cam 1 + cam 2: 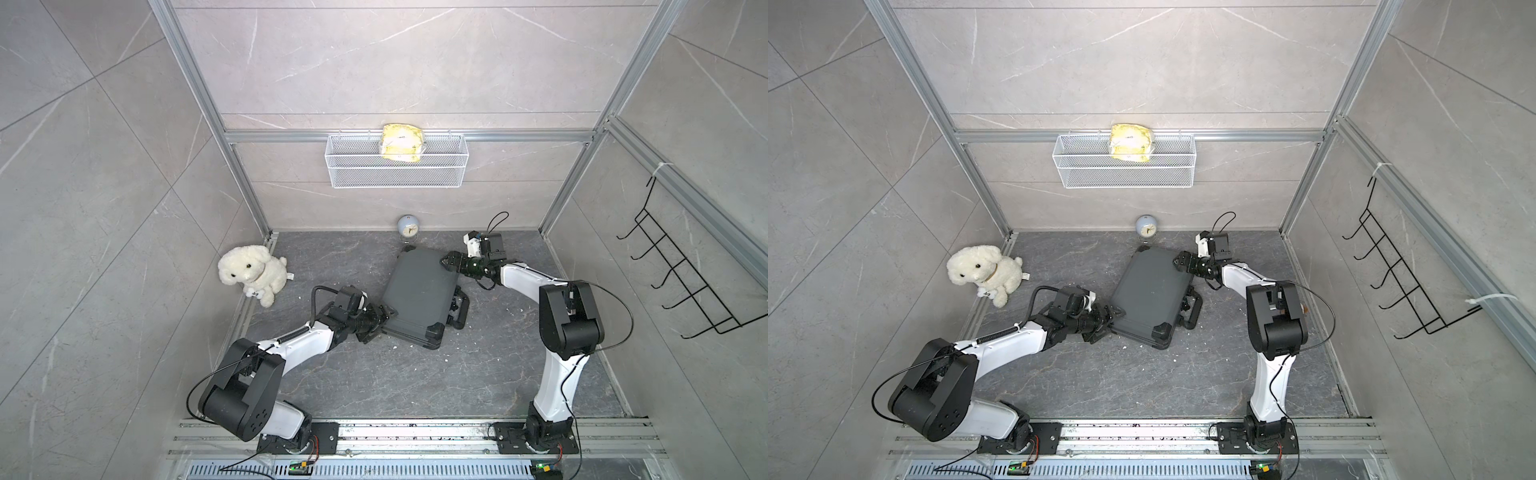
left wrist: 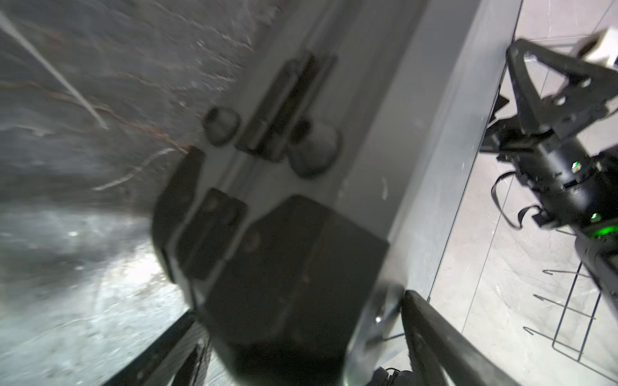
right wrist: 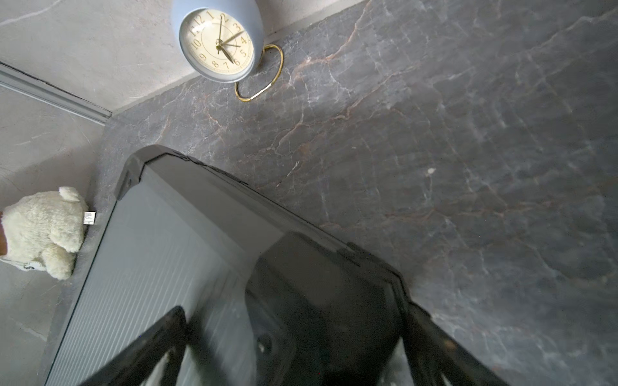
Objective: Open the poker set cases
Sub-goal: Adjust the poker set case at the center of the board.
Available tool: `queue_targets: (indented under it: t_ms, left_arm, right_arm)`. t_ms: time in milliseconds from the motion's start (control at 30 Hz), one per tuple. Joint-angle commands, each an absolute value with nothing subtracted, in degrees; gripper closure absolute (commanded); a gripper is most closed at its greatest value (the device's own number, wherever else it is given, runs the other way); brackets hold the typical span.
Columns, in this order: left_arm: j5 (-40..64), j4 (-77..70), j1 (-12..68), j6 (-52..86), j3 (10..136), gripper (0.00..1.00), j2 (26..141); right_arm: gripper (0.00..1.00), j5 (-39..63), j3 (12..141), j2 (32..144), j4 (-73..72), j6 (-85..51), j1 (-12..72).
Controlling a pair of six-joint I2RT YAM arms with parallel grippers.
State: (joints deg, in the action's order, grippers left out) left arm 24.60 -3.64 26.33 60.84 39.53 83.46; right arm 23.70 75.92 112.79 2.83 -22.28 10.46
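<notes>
The poker set case is dark grey with black corner guards and lies closed on the dark marble floor. Its black handle faces right. My left gripper is at the near left corner, with one jaw under and one over the corner guard, clamped across the case's thickness. The hinge side shows in the blurred left wrist view. My right gripper stands open around the far right corner of the lid.
A white plush dog sits at the left wall. A small round clock stands by the back wall, just behind the case. A wire basket with a yellow packet hangs above. A black hook rack hangs on the right wall.
</notes>
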Motion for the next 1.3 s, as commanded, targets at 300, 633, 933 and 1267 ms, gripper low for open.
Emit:
queue_targets:
  t_ms: [300, 633, 933, 1267]
  left_arm:
    - [12.57, -7.02, 16.54, 51.94, 44.24, 0.14, 86.34]
    - [12.93, 13.30, 20.77, 39.64, 53.22, 0.18, 83.29]
    - [4.60, 18.52, 31.24, 44.58, 53.16, 0.18, 76.75]
    - [2.43, 19.45, 40.74, 50.03, 51.24, 0.17, 78.31]
  right_arm:
    - [0.03, 29.89, 69.38, 107.70, 3.73, -24.62, 20.15]
    - [0.15, 15.97, 60.84, 94.43, 7.42, -28.82, 17.84]
    - [0.47, 12.89, 65.90, 101.02, 17.71, -29.53, 11.97]
    - [0.49, 10.14, 86.35, 119.37, 27.48, -25.59, 9.61]
